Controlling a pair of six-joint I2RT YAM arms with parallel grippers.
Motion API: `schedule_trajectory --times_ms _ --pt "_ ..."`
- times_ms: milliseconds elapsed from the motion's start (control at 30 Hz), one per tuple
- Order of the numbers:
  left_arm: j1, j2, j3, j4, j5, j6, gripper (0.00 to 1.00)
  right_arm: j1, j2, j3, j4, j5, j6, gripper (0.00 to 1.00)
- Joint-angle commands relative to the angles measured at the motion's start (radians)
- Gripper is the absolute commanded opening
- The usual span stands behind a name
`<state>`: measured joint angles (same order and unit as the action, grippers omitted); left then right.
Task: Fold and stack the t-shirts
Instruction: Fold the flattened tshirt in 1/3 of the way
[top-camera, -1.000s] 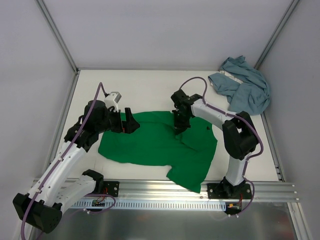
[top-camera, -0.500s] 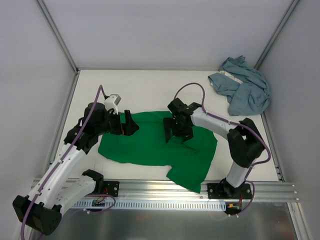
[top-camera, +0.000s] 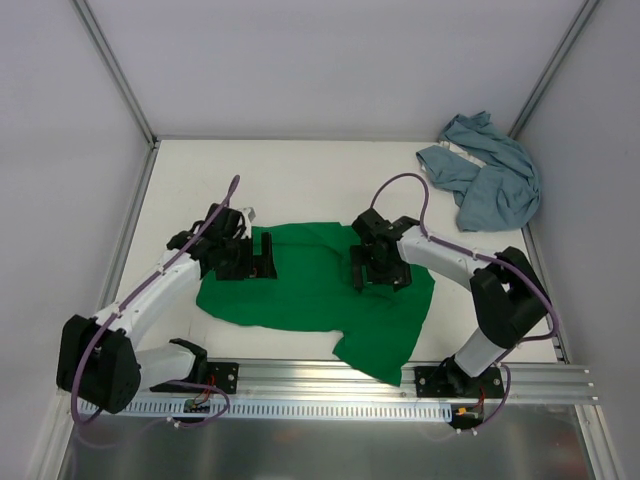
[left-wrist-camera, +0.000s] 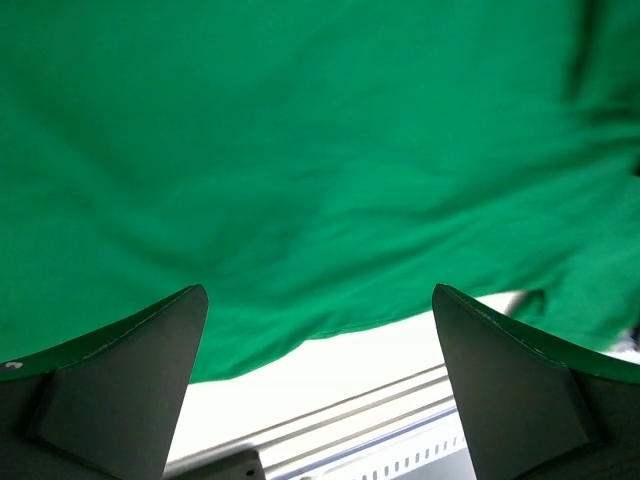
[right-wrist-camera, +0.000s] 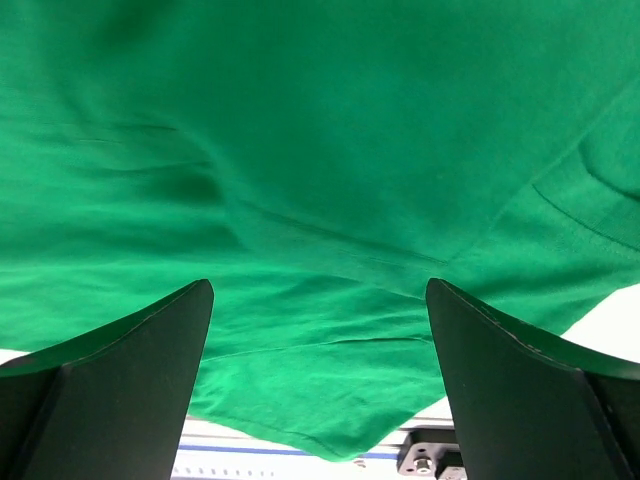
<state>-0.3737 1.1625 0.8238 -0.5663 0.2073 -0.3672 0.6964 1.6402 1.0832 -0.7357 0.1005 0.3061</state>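
The green t-shirt (top-camera: 300, 290) lies spread on the white table (top-camera: 290, 180), with one part reaching toward the near rail. It fills both wrist views (left-wrist-camera: 300, 150) (right-wrist-camera: 320, 140). My left gripper (top-camera: 262, 256) (left-wrist-camera: 318, 300) hangs open over the shirt's left part, its near hem and bare table showing between the fingers. My right gripper (top-camera: 379, 274) (right-wrist-camera: 319, 290) hangs open over the shirt's right part and holds nothing. The blue-grey t-shirt (top-camera: 487, 180) lies crumpled in the far right corner, away from both grippers.
An aluminium rail (top-camera: 330, 378) with the arm bases runs along the near edge. Grey walls and metal posts (top-camera: 115, 70) close in the table at the left, back and right. Bare white table lies behind the green shirt.
My right gripper has opened, let go of the green cloth and shifted slightly right and nearer. My left arm has stretched out and its gripper has moved lower over the shirt's left edge.
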Motion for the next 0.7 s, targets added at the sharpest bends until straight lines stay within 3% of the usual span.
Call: schedule_trajectory --times_ms 0,267,500,667 --pt "-0.007 0.025 -0.017 -0.073 -0.114 -0.061 0.99 0.000 -0.005 -0.038 0.010 0.053 0.034 0.93" --pt "-0.007 0.256 -0.012 -0.018 -0.169 -0.139 0.99 -0.043 0.010 -0.095 0.081 0.021 0.039 0.93" --pt "-0.007 0.517 0.070 0.016 -0.131 -0.179 0.99 -0.107 0.082 -0.077 0.134 -0.033 0.015 0.93" --pt "-0.005 0.614 0.133 0.022 -0.129 -0.185 0.99 -0.152 0.145 -0.040 0.156 -0.088 -0.007 0.92"
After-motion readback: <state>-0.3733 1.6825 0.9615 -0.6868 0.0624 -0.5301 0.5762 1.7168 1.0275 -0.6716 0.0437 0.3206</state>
